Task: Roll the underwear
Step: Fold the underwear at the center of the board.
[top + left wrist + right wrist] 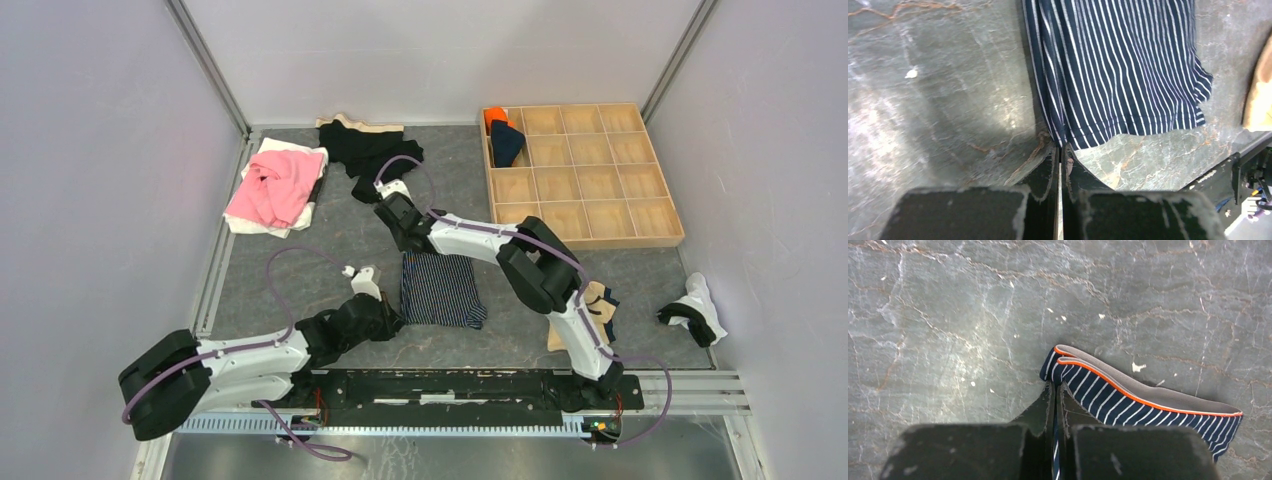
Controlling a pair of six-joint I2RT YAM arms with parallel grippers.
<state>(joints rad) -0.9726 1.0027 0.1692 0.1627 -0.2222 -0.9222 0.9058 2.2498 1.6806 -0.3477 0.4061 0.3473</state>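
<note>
The navy striped underwear (440, 290) lies flat on the dark table, its orange-edged grey waistband at the far end. My left gripper (395, 318) is at its near left corner; in the left wrist view the jaws (1060, 147) are pressed together with the corner of the striped cloth (1118, 65) pinched at their tips. My right gripper (408, 243) is at the far left corner. In the right wrist view the gripper (1056, 385) is shut on the waistband end of the underwear (1128, 407), with striped fabric showing between the fingers. White underwear with black trim (695, 312) lies at the right edge.
A wooden compartment box (580, 175) stands at the back right, with an orange roll (497, 117) and a navy roll (507, 143) in its left cells. A pink garment (272, 185) and a black garment (368, 150) lie at the back left. A tan cloth (598, 310) lies by the right arm.
</note>
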